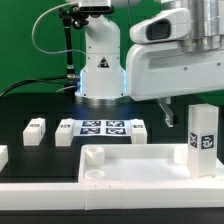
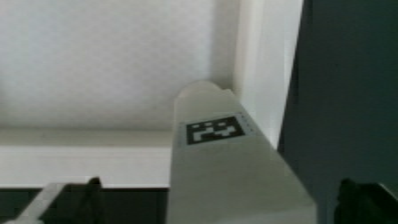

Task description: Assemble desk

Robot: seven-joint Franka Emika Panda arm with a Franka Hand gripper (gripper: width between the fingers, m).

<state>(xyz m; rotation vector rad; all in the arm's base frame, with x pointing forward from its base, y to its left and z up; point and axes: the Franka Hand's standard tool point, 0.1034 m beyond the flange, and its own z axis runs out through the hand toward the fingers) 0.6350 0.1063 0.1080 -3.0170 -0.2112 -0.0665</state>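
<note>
Standing upright on the tabletop (image 1: pixel 135 162), at the corner toward the exterior view's right: the upright leg (image 1: pixel 203 135), square, tag facing out. Cannot tell from either view whether it is seated fully in its socket or only resting there.

Hanging above that leg with the claw (image 2: pixel 217 205) spread wide. In the wrist view, fingertips (image 2: pixel 68 203) flanking the leg with a clear gap on each side, touching nothing and carrying nothing.

Lying rim-up on the black table (image 1: pixel 30 105), near the exterior view's lower edge: the tabletop itself, with no other leg visible on the corners in frame.

Waiting on the table toward the exterior view's left: a loose leg (image 1: pixel 65 131) just beside the marker board (image 1: pixel 108 128), and a farther loose leg (image 1: pixel 35 130) a little beyond it. Cut off by the frame edge, a white piece (image 1: pixel 3 155), probably one more leg, though too little shows to be sure.

Judging from this layout: an early stage, roughly a quarter through at best. One leg placed, possibly not yet tightened home. Left to do, as far as can be seen: confirming that the upright leg is seated, then fetching each loose leg in turn, setting it on a free corner socket and fixing it.
</note>
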